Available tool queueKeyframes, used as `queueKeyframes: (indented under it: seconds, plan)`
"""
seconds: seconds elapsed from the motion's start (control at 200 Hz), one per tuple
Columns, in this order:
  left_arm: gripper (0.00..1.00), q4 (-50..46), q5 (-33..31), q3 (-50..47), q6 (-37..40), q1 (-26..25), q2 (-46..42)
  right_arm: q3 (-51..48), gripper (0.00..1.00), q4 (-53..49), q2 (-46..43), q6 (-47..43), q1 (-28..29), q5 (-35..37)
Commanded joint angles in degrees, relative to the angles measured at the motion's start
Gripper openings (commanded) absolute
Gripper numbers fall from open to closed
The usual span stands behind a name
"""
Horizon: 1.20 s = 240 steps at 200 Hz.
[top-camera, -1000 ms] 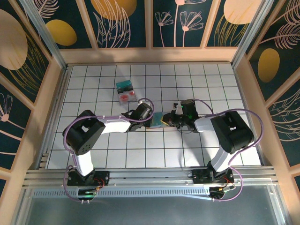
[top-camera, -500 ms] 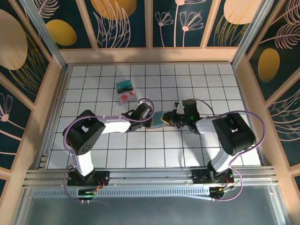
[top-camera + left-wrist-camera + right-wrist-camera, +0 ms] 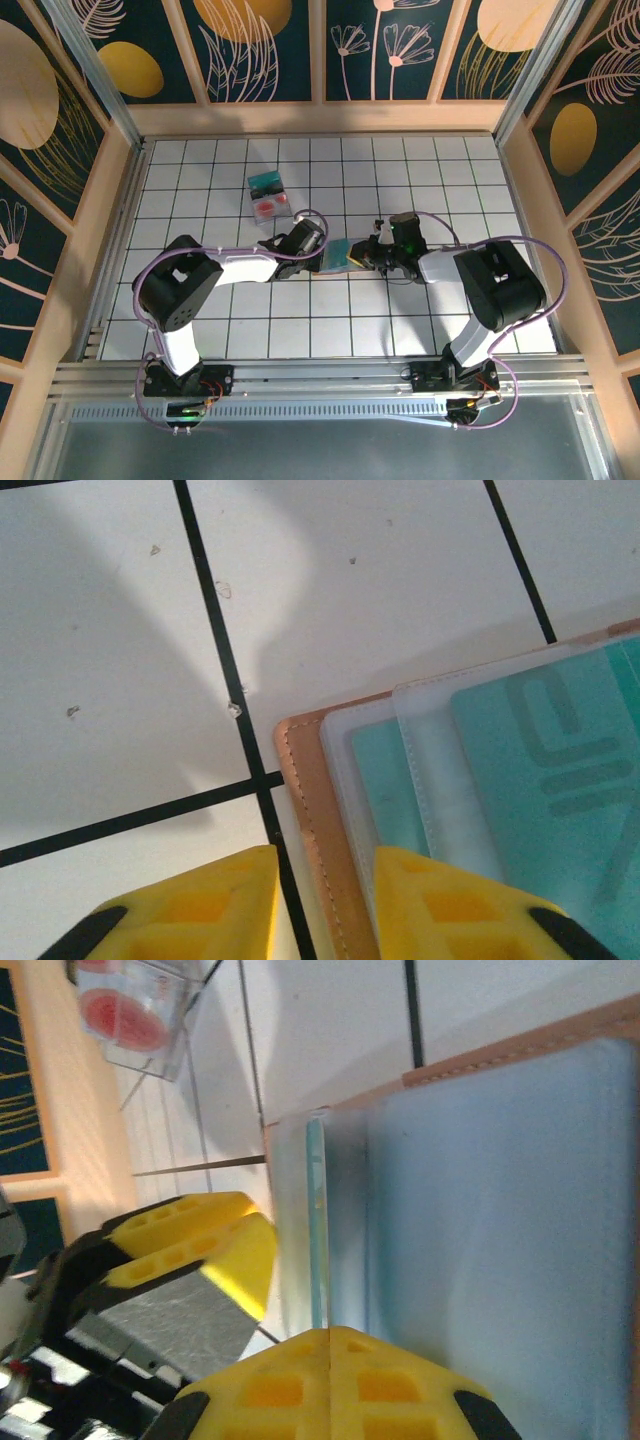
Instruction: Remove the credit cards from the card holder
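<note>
Tan card holder (image 3: 303,820) lies open mid-table, teal card (image 3: 540,755) in its clear pocket

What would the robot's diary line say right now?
left gripper: open, straddling holder edge | right gripper: shut on teal card | clear box with red things: on table

Tabletop (image 3: 200,170): white tiles w/ black grid lines (image 3: 205,620), lying flat. In the left wrist view, small specks (image 3: 232,709) are sitting on the tile beside a line crossing. A light wood frame (image 3: 320,118) is bordering the table at rear, L and R. Dark teal wall panels (image 3: 260,40) w/ yellow ovals and pale line-drawn flowers are standing behind the frame. An alu. rail (image 3: 320,375) is running along the near edge, w/ a grey sheet (image 3: 320,445) lying in front of it.
</note>
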Motion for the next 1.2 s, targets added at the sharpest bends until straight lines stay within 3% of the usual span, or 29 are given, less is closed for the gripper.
queueKeyframes:
  seconds: [0.0,0.24,0.345,0.691,0.996,1.196]
  plan:
    - [0.36,-5.73,-1.9,1.58,1.45,-0.15,-2.24,2.57,0.0,-8.0,-1.9,-3.88,0.26,3.84]
    - [0.72,-3.98,-0.16,4.03,2.86,-0.12,-4.17,4.04,0.0,-10.35,-2.32,-4.41,1.28,5.53]
    - [0.78,-3.91,0.54,4.92,3.47,-0.16,-2.1,4.21,0.0,-10.23,-2.44,-4.31,1.53,5.48]
    - [0.77,-3.05,2.77,5.42,5.27,-0.25,3.31,4.08,0.0,-9.01,-3.04,-3.76,1.85,5.0]
    - [0.61,-4.28,3.34,4.33,5.85,-0.5,4.6,2.16,0.14,0.95,-1.83,-0.48,1.85,0.57]
    - [0.59,-3.73,4.22,4.05,5.28,-0.59,4.19,2.16,0.19,5.4,0.44,1.1,2.15,-0.49]
